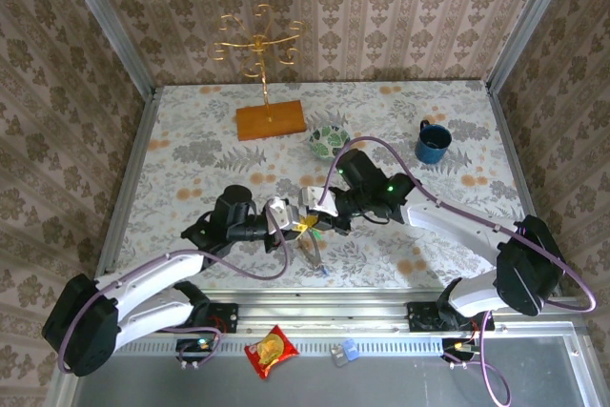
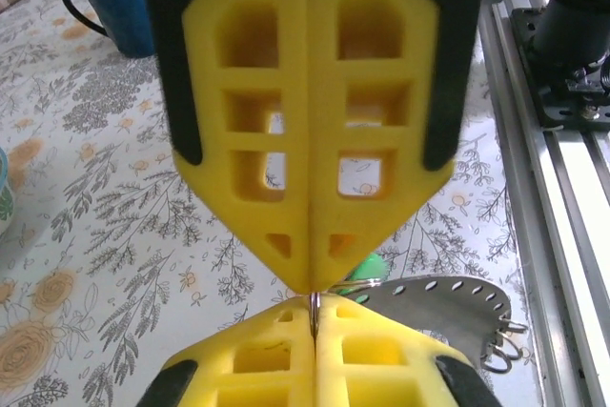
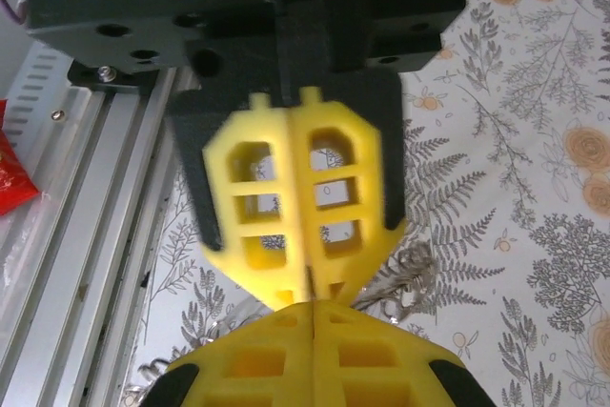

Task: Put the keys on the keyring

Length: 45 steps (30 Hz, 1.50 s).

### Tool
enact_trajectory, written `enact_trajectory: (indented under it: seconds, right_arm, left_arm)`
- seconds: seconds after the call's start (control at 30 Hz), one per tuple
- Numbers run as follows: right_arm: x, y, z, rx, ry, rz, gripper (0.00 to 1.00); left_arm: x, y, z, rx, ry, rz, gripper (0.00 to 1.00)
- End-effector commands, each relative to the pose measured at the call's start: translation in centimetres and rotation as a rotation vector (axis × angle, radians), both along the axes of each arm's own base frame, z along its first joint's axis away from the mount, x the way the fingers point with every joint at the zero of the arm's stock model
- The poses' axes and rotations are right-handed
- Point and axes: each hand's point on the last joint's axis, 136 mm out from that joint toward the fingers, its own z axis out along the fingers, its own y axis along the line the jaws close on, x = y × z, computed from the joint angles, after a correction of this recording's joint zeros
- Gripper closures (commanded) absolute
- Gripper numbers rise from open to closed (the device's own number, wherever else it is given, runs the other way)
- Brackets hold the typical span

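Over flowery desk (image 1: 191,140), left gripper (image 2: 313,278) and right gripper (image 2: 313,326) jaws are pinched tight on thin metal loop (image 2: 313,308). Keyring (image 2: 443,295) is judged stiff, slippery; rim is best held.

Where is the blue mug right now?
In the top view the blue mug stands at the far right of the table, right of the patterned bowl.

My left arm (image 1: 152,274) comes in low from the left. My right arm (image 1: 457,224) comes in from the right, with its elbow folded back near its base. Both wrists turn inward, so my left gripper (image 1: 297,226) and right gripper (image 1: 316,219) meet nose to nose between the two bases. Each has its yellow fingers (image 2: 257,359) pressed flat together, and the tips almost touch the other gripper's tips.
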Motion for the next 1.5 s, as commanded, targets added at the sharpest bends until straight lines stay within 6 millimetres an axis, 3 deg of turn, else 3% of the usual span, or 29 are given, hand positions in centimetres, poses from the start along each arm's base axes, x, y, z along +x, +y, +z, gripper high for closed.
enact_trajectory:
  seconds: [0.0, 0.07, 0.17, 0.23, 0.4, 0.73, 0.87, 1.3, 1.47]
  right_arm:
    - [-0.9, 0.2, 0.2, -0.009, 0.009, 0.035, 1.00]
    - [-0.5, -0.1, 0.0, -0.003, 0.012, 0.003, 0.96]
    - [0.1, -0.8, 0.3, 0.047, 0.007, -0.063, 0.76]
    - [0.2, -1.4, 0.1, 0.058, 0.006, -0.093, 0.70]
    - [-0.5, -1.9, -0.8, 0.057, 0.042, -0.124, 0.62]
    - [-0.2, -0.6, -2.8, 0.058, 0.100, -0.120, 0.60]
    - [0.2, -0.2, -3.3, 0.055, 0.105, -0.126, 0.64]
    - [0.3, -0.8, -3.7, 0.031, 0.088, -0.135, 1.00]
    - [0.2, -0.8, -5.3, -0.015, 0.115, -0.141, 1.00]
  left_arm:
    - [0.1, -0.1, 0.5, 0.020, -0.020, -0.021, 1.00]
    - [0.0, -0.1, 0.5, 0.017, -0.023, -0.022, 1.00]
    - [-0.1, 0.0, 0.6, 0.009, -0.032, -0.019, 1.00]
    - [-0.1, 0.0, 0.7, -0.002, -0.040, -0.015, 1.00]
    - [0.1, 0.0, 1.1, -0.023, -0.050, -0.001, 1.00]
    - [0.1, -0.2, 1.5, -0.061, -0.060, 0.002, 1.00]
    - [0.1, -0.2, 1.4, -0.065, -0.056, 0.003, 1.00]
    - [0.2, -0.2, 2.0, -0.095, -0.074, 0.008, 1.00]
    - [0.5, -0.4, 2.8, -0.155, -0.082, 0.032, 1.00]
